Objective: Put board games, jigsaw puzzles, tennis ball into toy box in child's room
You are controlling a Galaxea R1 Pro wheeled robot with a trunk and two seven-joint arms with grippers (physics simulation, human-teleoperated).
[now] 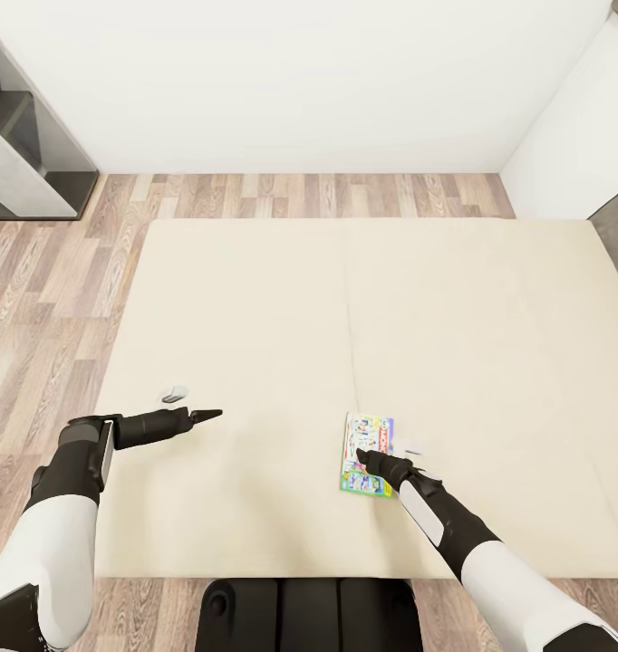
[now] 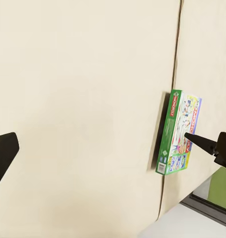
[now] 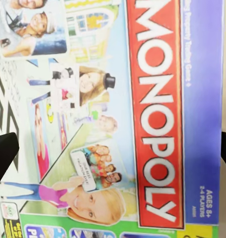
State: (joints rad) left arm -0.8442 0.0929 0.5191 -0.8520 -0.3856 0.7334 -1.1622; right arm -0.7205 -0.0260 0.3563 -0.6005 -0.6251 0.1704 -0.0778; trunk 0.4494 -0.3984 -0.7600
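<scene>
One board game on the bed, and my right gripper spread over it.

My bed (image 1: 255, 317) carries the Monopoly box (image 1: 367, 453) flat near its front edge, lying where I can reach it. My right gripper (image 1: 368, 458) hovers above it, fingers wide on either side of the lid, not gripping. My left gripper (image 1: 205, 415) hangs over bare mattress, holding nothing; its opening I cannot tell.

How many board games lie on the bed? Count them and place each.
1. The Monopoly box lies flat near the near edge of the bed, under the right gripper. None other shows on the mattress.
</scene>
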